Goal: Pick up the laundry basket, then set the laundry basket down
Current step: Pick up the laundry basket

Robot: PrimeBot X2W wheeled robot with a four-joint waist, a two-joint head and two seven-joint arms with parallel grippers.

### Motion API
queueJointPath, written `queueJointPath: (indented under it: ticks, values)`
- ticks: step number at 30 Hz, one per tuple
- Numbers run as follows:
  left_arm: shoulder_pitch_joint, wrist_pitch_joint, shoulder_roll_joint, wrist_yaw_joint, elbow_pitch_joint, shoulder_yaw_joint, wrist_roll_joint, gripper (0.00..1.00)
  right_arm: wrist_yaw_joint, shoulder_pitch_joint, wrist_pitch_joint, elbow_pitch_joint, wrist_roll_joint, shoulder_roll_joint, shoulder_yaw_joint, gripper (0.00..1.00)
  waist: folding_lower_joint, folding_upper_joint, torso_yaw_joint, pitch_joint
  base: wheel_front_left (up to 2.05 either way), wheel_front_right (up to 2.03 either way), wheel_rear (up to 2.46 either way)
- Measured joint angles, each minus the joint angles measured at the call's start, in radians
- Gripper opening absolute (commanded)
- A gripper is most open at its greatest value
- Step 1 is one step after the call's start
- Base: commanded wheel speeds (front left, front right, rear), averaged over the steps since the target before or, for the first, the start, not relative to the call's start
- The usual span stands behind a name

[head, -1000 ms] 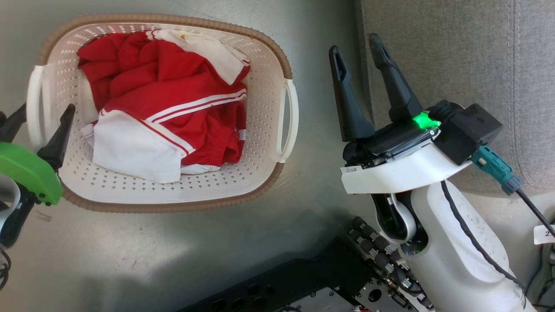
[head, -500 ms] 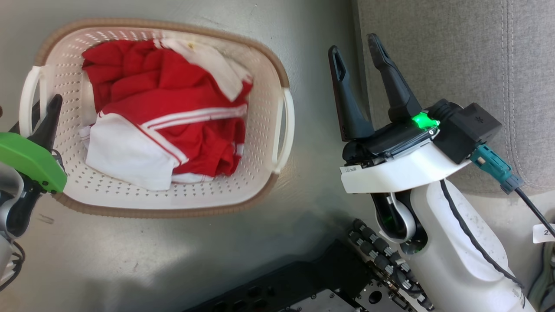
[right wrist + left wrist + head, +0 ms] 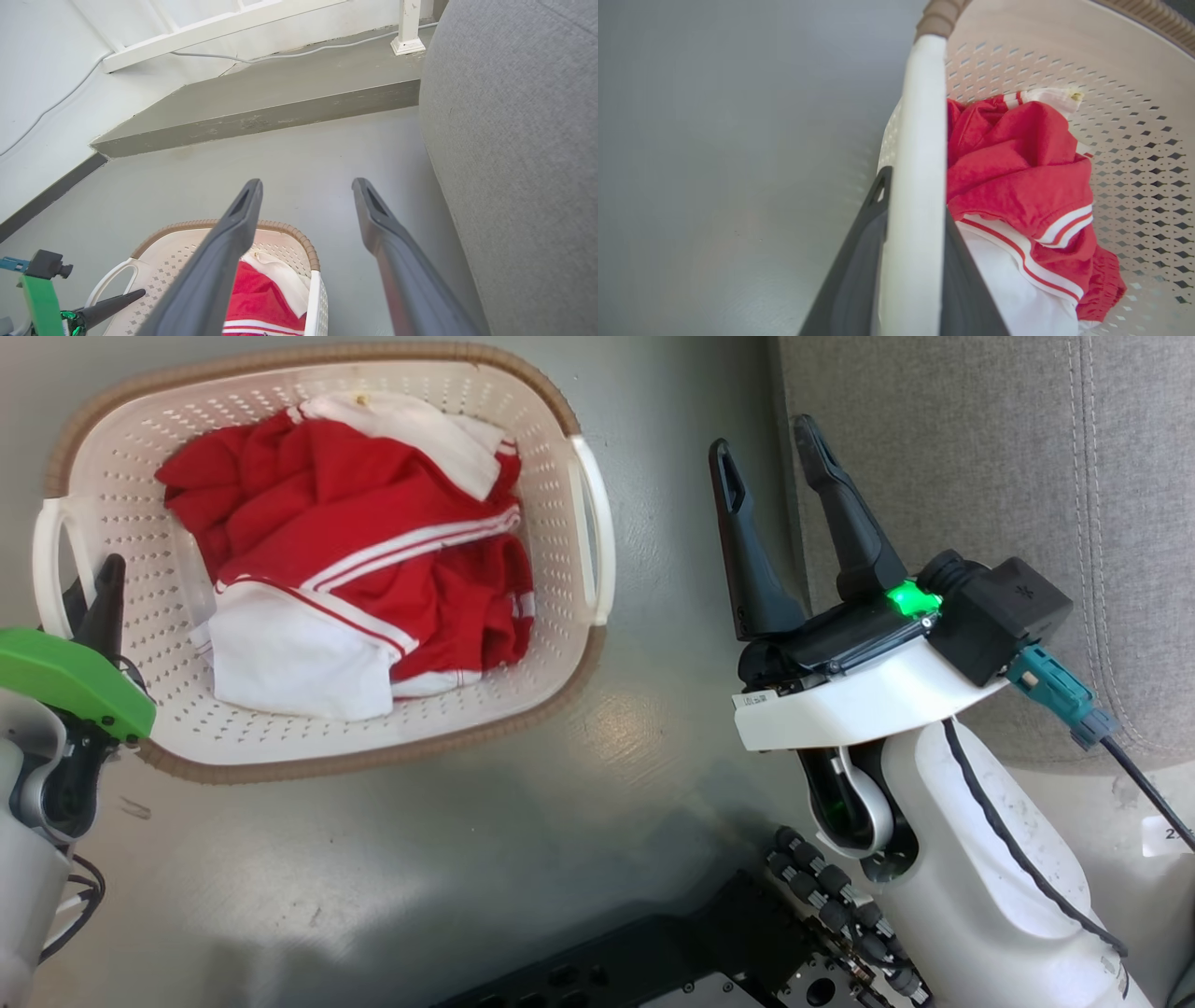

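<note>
The laundry basket (image 3: 532, 409), cream perforated with a brown rim, sits skewed on the grey floor at upper left, holding red and white clothes (image 3: 355, 551). My left gripper (image 3: 89, 595) is shut on its white left loop handle (image 3: 45, 537). In the left wrist view the handle (image 3: 920, 140) runs between both dark fingers of that gripper (image 3: 915, 196), with the basket wall (image 3: 1134, 154) to the right. My right gripper (image 3: 762, 434) stands open and holds nothing, well right of the basket. Its own view shows the open gripper (image 3: 307, 183) above the basket (image 3: 289, 233) and my left gripper (image 3: 117, 298).
A grey upholstered sofa (image 3: 980, 448) fills the right side, close to my right gripper, also seen as the sofa (image 3: 514, 140). Beyond the basket a raised grey step (image 3: 280, 102) meets a white wall and railing post (image 3: 406, 28). My dark base (image 3: 653, 952) lies below.
My left gripper has closed on the basket's left handle. The basket has turned and shifted, its right end swinging toward the top of the head view. The right arm has stayed put.
</note>
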Motion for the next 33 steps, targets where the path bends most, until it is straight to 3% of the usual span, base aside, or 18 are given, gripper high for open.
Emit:
queueJointPath:
  ticks: [31, 33]
  values:
    - [-0.021, -0.055, -0.105, 0.014, 0.158, 0.061, -0.013, 0.00, 0.000, 0.000, 0.000, 0.011, 0.001, 0.000, 0.010, 1.00, 0.0000, 0.0000, 0.005, -0.017, 0.00, 0.00, 0.00]
    - [-0.024, -0.055, -0.110, 0.008, 0.163, 0.060, -0.013, 0.85, 0.000, 0.000, 0.000, 0.013, 0.001, 0.000, 0.010, 1.00, 0.0000, 0.0000, 0.006, -0.018, 0.00, 0.00, 0.00]
